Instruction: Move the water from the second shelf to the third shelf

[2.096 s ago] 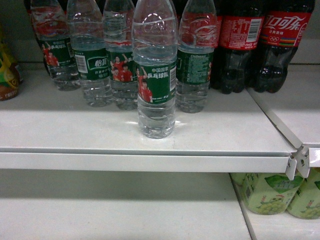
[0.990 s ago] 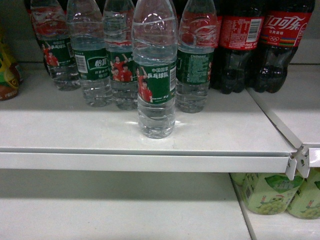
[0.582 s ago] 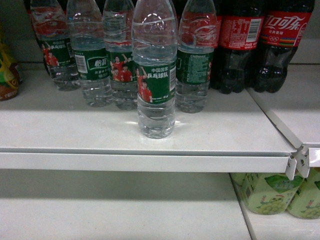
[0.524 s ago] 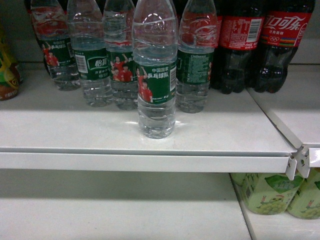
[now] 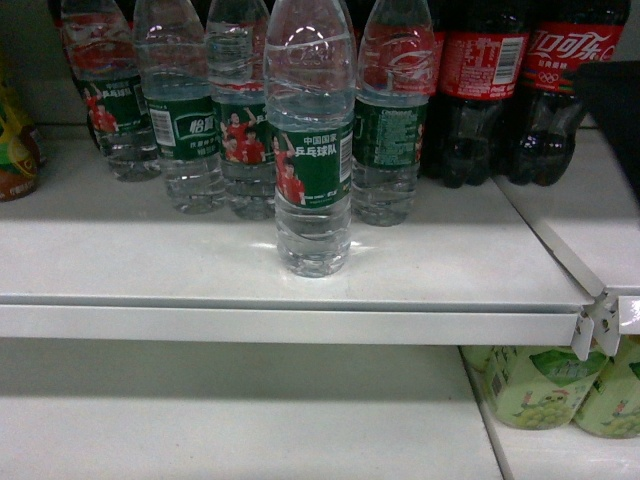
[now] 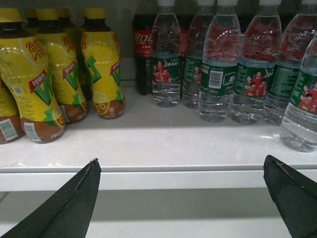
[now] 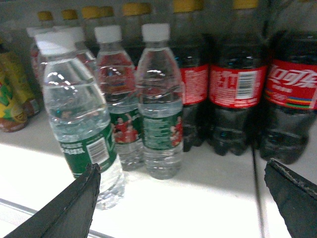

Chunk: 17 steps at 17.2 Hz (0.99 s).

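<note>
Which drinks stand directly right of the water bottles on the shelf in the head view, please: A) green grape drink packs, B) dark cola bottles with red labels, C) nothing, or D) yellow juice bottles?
B: the cola bottles stand right beside the rightmost water bottle on the shelf, while the green packs sit on the level below.

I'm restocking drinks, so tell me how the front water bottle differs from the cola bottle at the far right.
The front water bottle is clear with a green label; the cola bottle is dark with a red label. The water bottle stands alone near the shelf's front edge; the cola bottle sits back in the row. Both stand upright on that shelf.
</note>
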### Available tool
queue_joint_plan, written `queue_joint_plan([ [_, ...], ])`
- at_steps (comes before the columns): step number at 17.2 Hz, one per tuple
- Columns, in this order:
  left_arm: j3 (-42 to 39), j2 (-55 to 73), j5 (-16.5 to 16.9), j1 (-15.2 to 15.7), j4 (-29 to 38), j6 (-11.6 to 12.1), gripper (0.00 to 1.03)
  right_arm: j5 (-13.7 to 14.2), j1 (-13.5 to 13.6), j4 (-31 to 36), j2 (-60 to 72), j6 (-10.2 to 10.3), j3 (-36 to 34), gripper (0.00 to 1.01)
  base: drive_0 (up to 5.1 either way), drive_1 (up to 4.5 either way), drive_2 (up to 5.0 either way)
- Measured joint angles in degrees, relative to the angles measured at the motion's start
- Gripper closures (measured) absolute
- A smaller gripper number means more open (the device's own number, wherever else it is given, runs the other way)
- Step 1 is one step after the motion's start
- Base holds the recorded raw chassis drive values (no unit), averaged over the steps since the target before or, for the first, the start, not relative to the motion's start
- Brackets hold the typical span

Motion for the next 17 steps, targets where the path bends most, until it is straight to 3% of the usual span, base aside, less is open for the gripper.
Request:
queue_joint_plan([
  [3,0.0,0.0,0.0,0.0,0.0,0.0,0.05,-0.9,6.1,2.8,10.4,-0.3,4.5,0.03,0.0,0.00,0.0],
  [6,0.0,0.0,0.0,0.0,0.0,0.0,0.05,-2.1,9.5,5.4,15.4,-0.3,8.3,0.03,0.0,0.00,0.0],
  [9,0.0,0.0,0.0,0.0,0.0,0.0,0.05,-2.7,12.2,4.0,19.0,-0.3,11.2,0.03,0.0,0.00,0.0],
  [13,0.0,0.0,0.0,0.0,0.0,0.0,0.05,-3.2,14.4,0.2,22.4,0.4,15.7,0.03,0.0,0.00,0.0],
  [17,0.0,0.0,0.0,0.0,0.0,0.0,0.05,-0.4,14.3,-7.0,26.5,3.5,22.4,0.03,0.0,0.00,0.0],
])
